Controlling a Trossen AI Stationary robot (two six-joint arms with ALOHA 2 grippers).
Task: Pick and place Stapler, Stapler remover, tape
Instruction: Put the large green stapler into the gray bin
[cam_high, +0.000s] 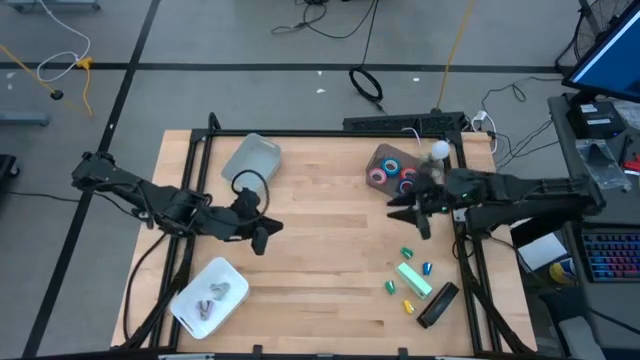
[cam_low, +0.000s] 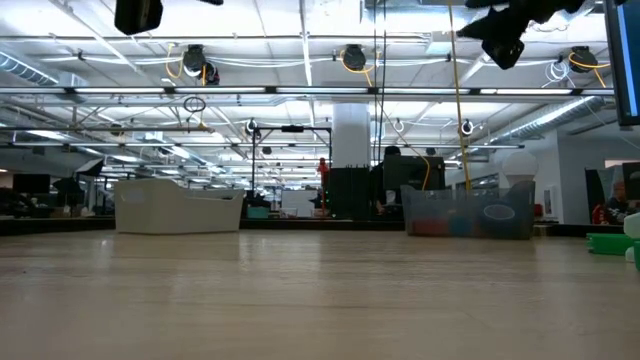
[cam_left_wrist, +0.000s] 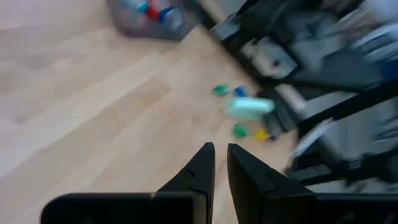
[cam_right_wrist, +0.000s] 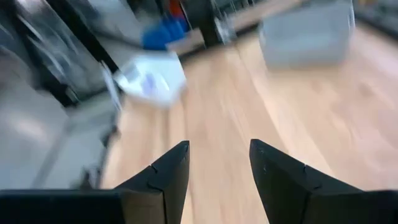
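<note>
On the wooden desk (cam_high: 320, 240) the right gripper (cam_high: 412, 212) hangs above the surface, just beside the clear bin (cam_high: 395, 168) at the far right side, and its jaws are partly open with a moderate gap between them, holding nothing. In this bin lie the tape rolls (cam_high: 393, 172), red and blue rings close together. The left gripper (cam_high: 262, 230) is over the left half of the desk, near the middle, and its jaws stand almost closed with only a thin gap, also with nothing between them. Near the right front corner of the desk lies the pale green stapler (cam_high: 414, 279), and the black stapler (cam_high: 438, 304) is just beside it, closer to the edge. Around these two are several small coloured pieces (cam_high: 407, 253), green, blue and yellow; which of them is a stapler remover I cannot tell. An empty clear bin (cam_high: 251, 160) stands at the far left part of the desk. A white tray (cam_high: 210, 296) at the front left corner holds some small grey metal things (cam_high: 212, 296).
</note>
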